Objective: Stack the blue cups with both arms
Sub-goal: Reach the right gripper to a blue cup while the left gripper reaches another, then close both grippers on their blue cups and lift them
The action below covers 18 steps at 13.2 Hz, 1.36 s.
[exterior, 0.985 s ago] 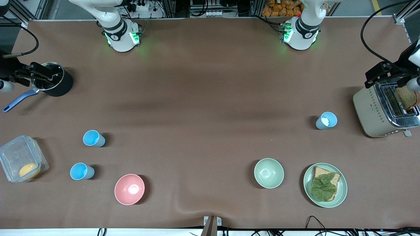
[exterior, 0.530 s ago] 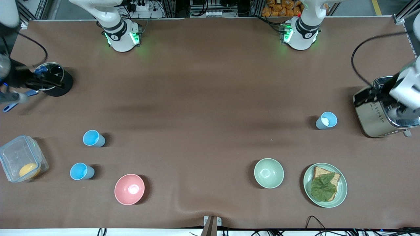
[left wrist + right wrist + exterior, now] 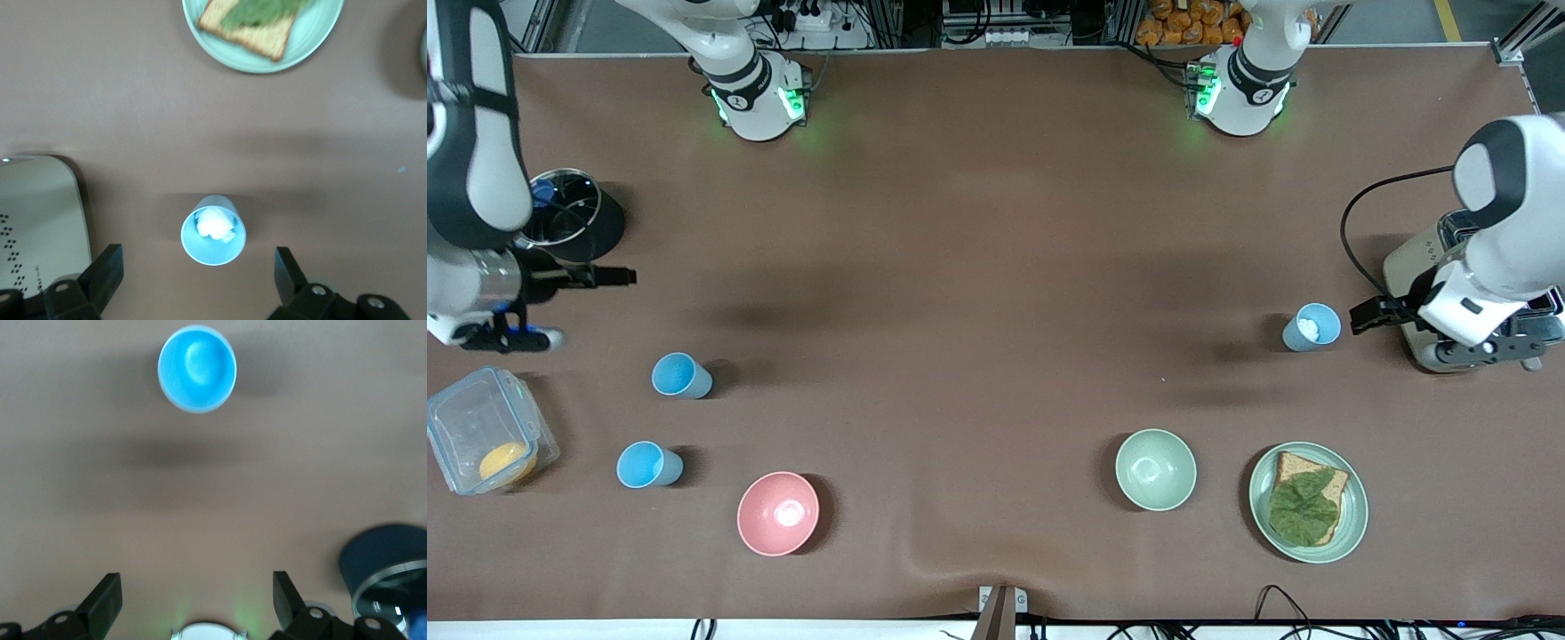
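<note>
Hovering | left tool (image 3: 193,277) spread, empty | right tool (image 3: 193,600) spread, empty

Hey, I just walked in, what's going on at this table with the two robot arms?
Two arms are starting on the blue cups, and neither holds anything. The left gripper, fingers open, hangs beside the toaster, close to the blue cup with something white inside. The right gripper, also open, is near the black pot, short of the two empty blue cups at its end. All three cups stand apart and unstacked. The pink bowl, green bowl and sandwich plate sit untouched.
</note>
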Motion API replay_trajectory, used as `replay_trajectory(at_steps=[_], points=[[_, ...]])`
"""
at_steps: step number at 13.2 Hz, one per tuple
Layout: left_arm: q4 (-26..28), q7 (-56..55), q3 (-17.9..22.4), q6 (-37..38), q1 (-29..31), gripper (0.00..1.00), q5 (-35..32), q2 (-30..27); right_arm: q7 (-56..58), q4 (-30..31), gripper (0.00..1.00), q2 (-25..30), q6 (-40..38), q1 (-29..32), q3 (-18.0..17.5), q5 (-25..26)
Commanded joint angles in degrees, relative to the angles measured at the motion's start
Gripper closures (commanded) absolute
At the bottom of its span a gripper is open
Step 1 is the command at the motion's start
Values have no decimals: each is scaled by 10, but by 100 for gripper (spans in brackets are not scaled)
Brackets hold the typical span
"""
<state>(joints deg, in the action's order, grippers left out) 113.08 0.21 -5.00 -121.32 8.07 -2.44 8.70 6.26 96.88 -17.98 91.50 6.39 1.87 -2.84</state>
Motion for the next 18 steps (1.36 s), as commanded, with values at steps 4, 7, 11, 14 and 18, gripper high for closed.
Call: replay_trajectory(at_steps=[4, 7, 11, 14, 18], points=[[130, 44, -4, -118, 27, 0, 4, -5, 3, -14, 0, -90, 103, 2, -5, 6], [184, 45, -3, -190, 27, 0, 3, 9, 5, -17, 0, -124, 169, 2, -4, 8], [183, 50, -4, -212, 48, 0, 3, 44, 4, -20, 0, -154, 215, -1, -4, 16], [181, 50, -4, -221, 47, 12, 3, 59, 4, -21, 0, -166, 230, 4, -4, 20], [171, 49, -4, -222, 42, 99, 3, 75, 2, -21, 0, -181, 261, 5, -5, 14]])
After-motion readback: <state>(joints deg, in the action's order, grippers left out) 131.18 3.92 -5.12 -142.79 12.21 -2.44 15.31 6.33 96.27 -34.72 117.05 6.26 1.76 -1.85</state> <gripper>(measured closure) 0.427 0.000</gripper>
